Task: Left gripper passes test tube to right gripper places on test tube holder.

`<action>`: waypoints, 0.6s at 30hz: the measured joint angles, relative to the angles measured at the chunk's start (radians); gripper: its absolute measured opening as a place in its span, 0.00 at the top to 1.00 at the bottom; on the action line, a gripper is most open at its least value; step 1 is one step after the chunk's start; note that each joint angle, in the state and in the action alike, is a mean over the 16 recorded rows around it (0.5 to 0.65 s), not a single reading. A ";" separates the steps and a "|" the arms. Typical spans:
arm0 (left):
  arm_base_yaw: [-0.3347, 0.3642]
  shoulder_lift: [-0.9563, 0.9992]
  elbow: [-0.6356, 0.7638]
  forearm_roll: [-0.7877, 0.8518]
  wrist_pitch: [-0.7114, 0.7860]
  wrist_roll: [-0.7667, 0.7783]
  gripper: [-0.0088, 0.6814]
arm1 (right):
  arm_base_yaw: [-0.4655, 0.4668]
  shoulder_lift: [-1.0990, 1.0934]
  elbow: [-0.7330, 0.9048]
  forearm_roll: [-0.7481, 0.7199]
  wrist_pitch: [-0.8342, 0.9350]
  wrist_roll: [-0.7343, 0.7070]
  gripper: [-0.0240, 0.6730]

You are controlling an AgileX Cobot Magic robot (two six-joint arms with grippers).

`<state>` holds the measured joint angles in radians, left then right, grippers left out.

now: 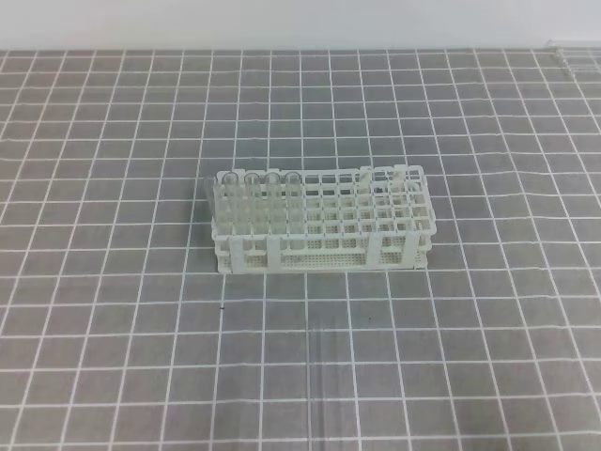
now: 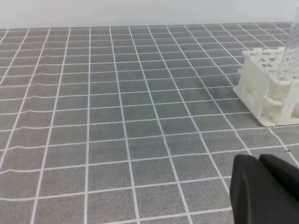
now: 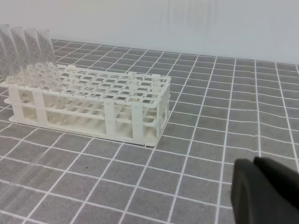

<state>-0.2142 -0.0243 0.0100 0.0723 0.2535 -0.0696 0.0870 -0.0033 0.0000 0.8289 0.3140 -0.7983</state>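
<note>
The white test tube holder (image 1: 319,225) stands mid-mat, with several clear tubes (image 1: 255,193) upright in its left end. A faint clear test tube (image 1: 331,376) seems to lie on the mat in front of it, and it shows dimly in the right wrist view as a test tube (image 3: 32,172) at lower left. Neither arm appears in the exterior high view. My left gripper (image 2: 259,161) shows only as black fingertips pressed together, low and in front of the holder (image 2: 261,88). My right gripper (image 3: 255,164) is likewise shut and empty, in front of the holder (image 3: 93,102).
A grey mat with a white grid (image 1: 113,310) covers the table. A clear item (image 1: 575,54) lies at the far right back edge. A pale wall runs behind the mat.
</note>
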 joint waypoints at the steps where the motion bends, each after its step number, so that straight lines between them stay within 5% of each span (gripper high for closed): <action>1: 0.000 0.002 -0.001 0.000 0.001 0.000 0.99 | 0.000 0.000 0.000 0.000 0.000 0.000 0.98; 18: 0.000 0.000 0.000 -0.008 0.000 0.000 0.99 | 0.000 0.000 0.000 0.000 -0.001 0.000 0.98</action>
<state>-0.2142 -0.0243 0.0100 0.0647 0.2535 -0.0696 0.0870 -0.0030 0.0000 0.8289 0.3128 -0.7983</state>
